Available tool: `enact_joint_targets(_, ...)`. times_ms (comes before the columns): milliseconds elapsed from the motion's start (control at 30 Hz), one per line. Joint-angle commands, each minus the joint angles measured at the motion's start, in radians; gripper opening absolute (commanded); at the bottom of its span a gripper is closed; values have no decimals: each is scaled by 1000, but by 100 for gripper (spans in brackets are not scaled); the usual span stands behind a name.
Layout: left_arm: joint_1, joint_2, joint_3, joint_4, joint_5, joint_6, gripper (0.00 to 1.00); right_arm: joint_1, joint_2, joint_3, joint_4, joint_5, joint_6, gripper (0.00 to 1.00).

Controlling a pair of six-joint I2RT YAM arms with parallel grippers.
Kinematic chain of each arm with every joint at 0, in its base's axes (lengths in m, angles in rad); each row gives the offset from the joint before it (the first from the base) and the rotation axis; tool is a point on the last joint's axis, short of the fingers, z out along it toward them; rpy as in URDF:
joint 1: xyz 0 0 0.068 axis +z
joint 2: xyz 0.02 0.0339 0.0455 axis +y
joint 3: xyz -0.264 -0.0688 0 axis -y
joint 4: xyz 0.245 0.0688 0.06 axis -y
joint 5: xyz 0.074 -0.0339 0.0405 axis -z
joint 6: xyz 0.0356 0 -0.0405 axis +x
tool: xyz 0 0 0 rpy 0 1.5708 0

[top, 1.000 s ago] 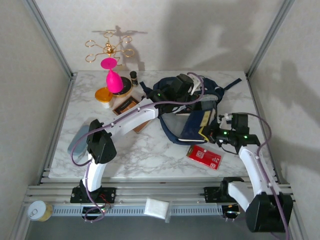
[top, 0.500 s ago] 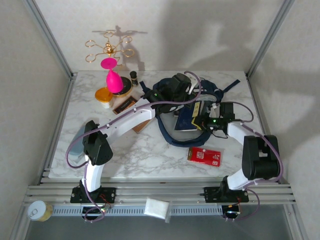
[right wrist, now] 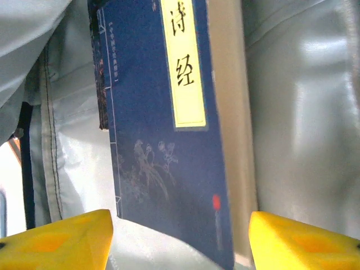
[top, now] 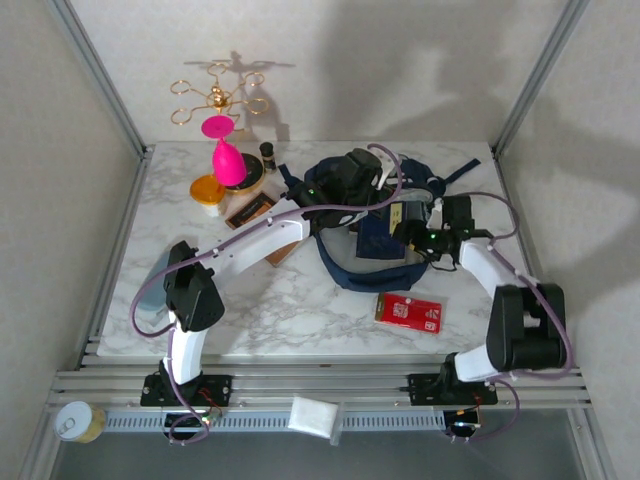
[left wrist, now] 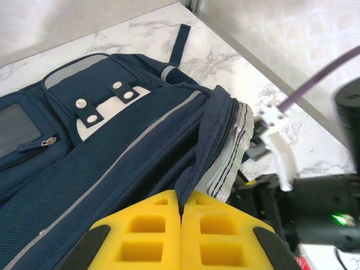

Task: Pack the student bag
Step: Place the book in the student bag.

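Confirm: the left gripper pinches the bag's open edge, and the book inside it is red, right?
No: the book inside the student bag is dark blue, not red, per the right wrist view. The left gripper does pinch its edge.

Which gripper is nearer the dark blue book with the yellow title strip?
Right. The right gripper is open just over the book in the navy fabric backpack; the left gripper is shut on the backpack's rim.

The navy-blue fabric backpack (left wrist: 112, 169) shows thin pale-grey stripes, a white patch and a silvery-grey lining, the dark-blue paperback book (right wrist: 163, 185) has a yellow title strip and a faint bird-and-flower drawing, and the flat red packet (top: 408, 312) stands out against the white, grey-veined marble table (top: 300, 310).
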Motion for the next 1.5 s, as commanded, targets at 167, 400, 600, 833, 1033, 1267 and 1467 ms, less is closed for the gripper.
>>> enact_joint_targets(167,-12,-80,10,120,17,-17,0,136,-47,-80,-110,144,81,58)
enact_joint_targets(400,-15,-79,13,114,32,-21,0,162,37,-111,-73,199,103,53)
enact_joint_targets(600,-29,-80,6,115,39,-25,0,162,81,-71,121,196,104,51)
enact_joint_targets(833,-45,-85,7,134,44,-43,0,164,111,-53,461,182,178,39)
enact_joint_targets(1033,-45,-87,6,137,-22,-42,0,165,147,-71,526,176,238,43)
enact_joint_targets(1267,-46,-86,-1,146,-19,-41,0,249,-27,-277,535,239,366,44)
enact_joint_targets(1467,-46,-76,2,165,7,-77,0,344,143,-237,700,206,434,36)
